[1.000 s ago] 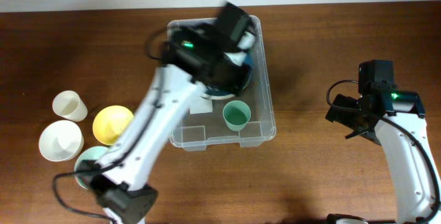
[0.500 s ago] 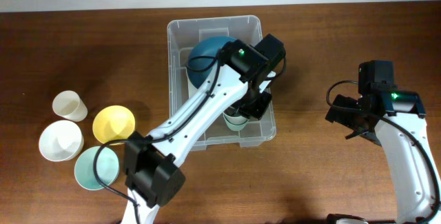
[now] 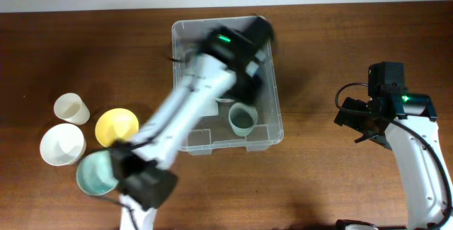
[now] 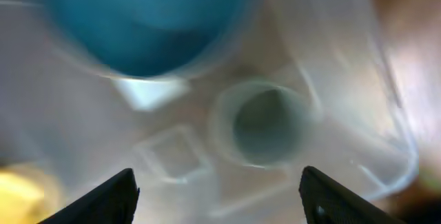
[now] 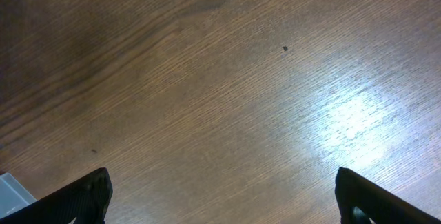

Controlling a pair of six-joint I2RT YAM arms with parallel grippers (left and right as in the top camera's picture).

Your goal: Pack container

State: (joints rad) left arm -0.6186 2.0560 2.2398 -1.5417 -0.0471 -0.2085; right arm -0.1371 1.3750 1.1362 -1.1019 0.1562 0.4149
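Note:
The container (image 3: 203, 139), a large clear tub, stands at the table's back centre. A green cup (image 3: 243, 120) stands upright in its front right part. My left arm stretches over the tub in motion blur, with the left gripper (image 3: 244, 46) above the tub's back half. In the left wrist view the left gripper (image 4: 217, 196) is open with nothing between its fingers. Below it are a blue bowl (image 4: 145, 24), the green cup (image 4: 265, 124) and the container wall (image 4: 386, 114). The right gripper (image 5: 224, 196) is open over bare wood, also seen in the overhead view as the right gripper (image 3: 357, 120).
Left of the tub sit a white cup (image 3: 71, 107), a white bowl (image 3: 62, 144), a yellow bowl (image 3: 117, 127) and a pale teal bowl (image 3: 95, 173). A corner of the tub (image 5: 14, 193) shows at the right wrist view's lower left.
My left gripper has gone from shut to open and the left arm has come down lower over the tub, now blurred. The blue bowl lies inside the tub. The right arm has not moved.

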